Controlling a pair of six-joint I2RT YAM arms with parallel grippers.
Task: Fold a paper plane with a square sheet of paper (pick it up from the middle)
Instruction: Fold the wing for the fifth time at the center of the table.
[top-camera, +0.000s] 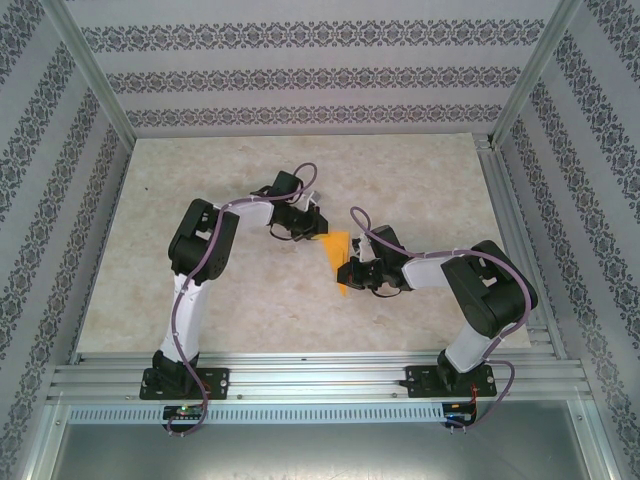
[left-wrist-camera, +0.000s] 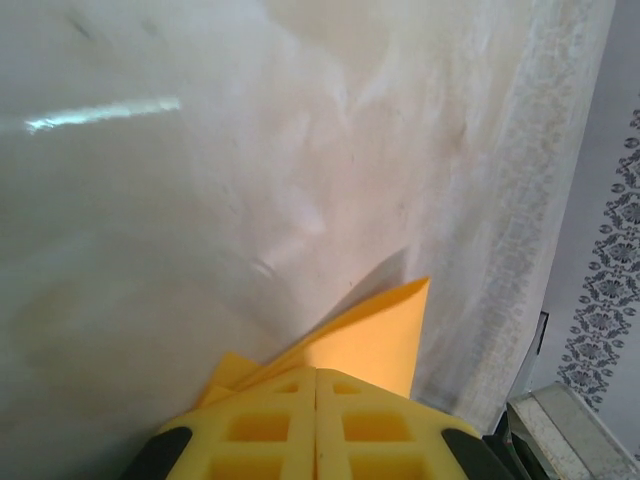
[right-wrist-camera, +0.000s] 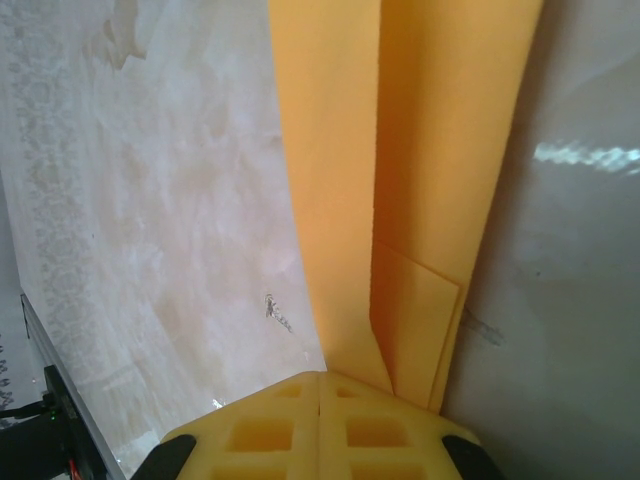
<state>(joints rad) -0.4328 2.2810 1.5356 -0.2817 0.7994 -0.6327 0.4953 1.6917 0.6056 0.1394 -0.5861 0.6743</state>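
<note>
The orange sheet of paper (top-camera: 339, 250) is folded into a narrow, layered shape and lies between my two grippers on the middle of the table. My left gripper (top-camera: 319, 230) is at its far end. In the left wrist view the yellow fingertips (left-wrist-camera: 316, 372) are pressed together, and a pointed corner of the paper (left-wrist-camera: 375, 335) sticks out past them. My right gripper (top-camera: 352, 274) holds the near end. In the right wrist view its jaws (right-wrist-camera: 320, 376) are shut, and a long creased strip of paper (right-wrist-camera: 400, 150) runs away from them.
The beige marbled table (top-camera: 230, 290) lies under both arms. Patterned walls enclose it on three sides. An aluminium rail (top-camera: 320, 378) carrying the arm bases runs along the near edge, and another rail (top-camera: 497, 200) runs down the right side.
</note>
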